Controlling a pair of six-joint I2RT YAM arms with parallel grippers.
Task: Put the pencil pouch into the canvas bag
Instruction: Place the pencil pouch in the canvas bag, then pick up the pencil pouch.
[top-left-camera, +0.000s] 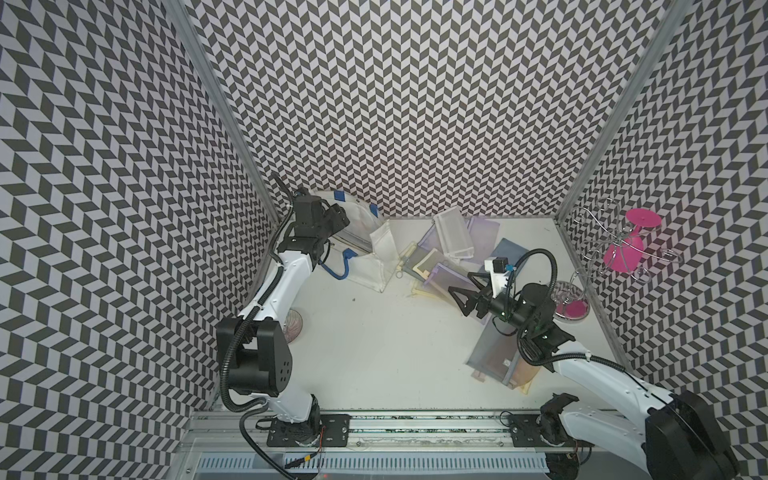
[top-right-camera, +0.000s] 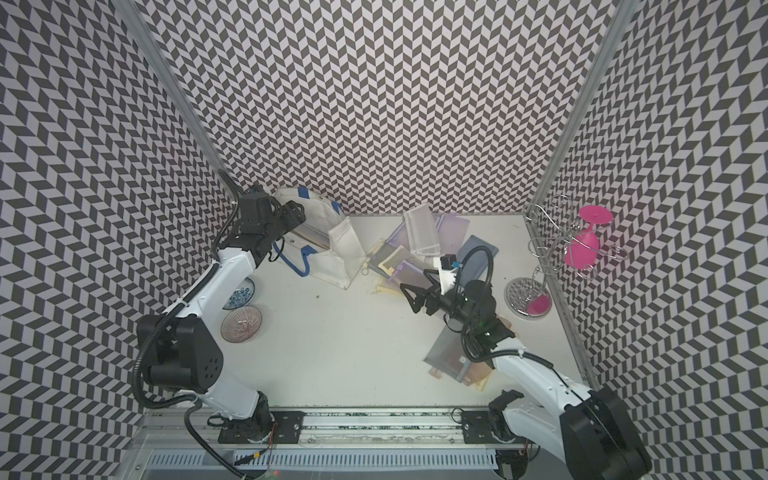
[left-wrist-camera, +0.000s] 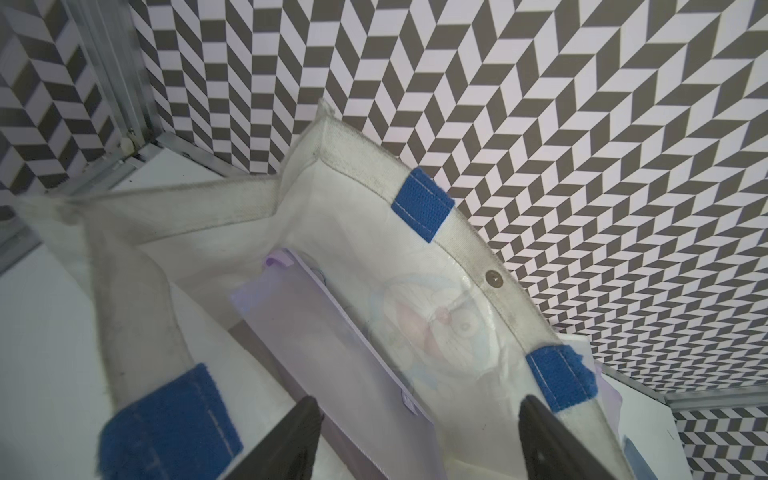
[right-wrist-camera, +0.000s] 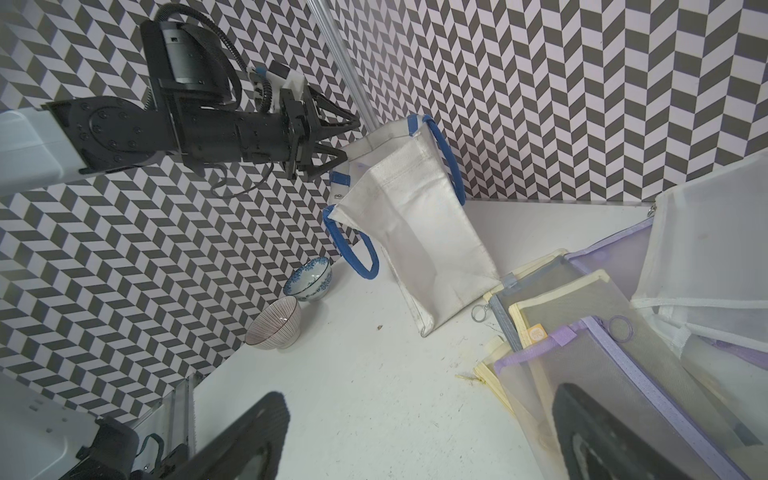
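Release step, I judge: left tool (left-wrist-camera: 417, 401) stands open over translucent lilac pencil pouch (left-wrist-camera: 316, 332) lying inside white boxy canvas bag (left-wrist-camera: 374, 174); next, back out without snagging it.

Top views read fine on my end: even, diffuse overhead light, only soft shadows on the bench (top-left-camera: 374, 353) under the arms (top-left-camera: 282, 282). Wall (top-left-camera: 83, 208) chevrons bow toward the frame edges, wide lens. Pink glass (top-left-camera: 623, 249) throws a magenta bleed on the wall behind it. Left wrist view is dim; canvas bag (left-wrist-camera: 357, 232) lining goes grey and murky, nearest blue strap tab (left-wrist-camera: 166, 419) and left hand (left-wrist-camera: 419, 446) are soft. Right wrist: right hand (right-wrist-camera: 424, 440) is a dark out-of-focus blur, bench near blown.
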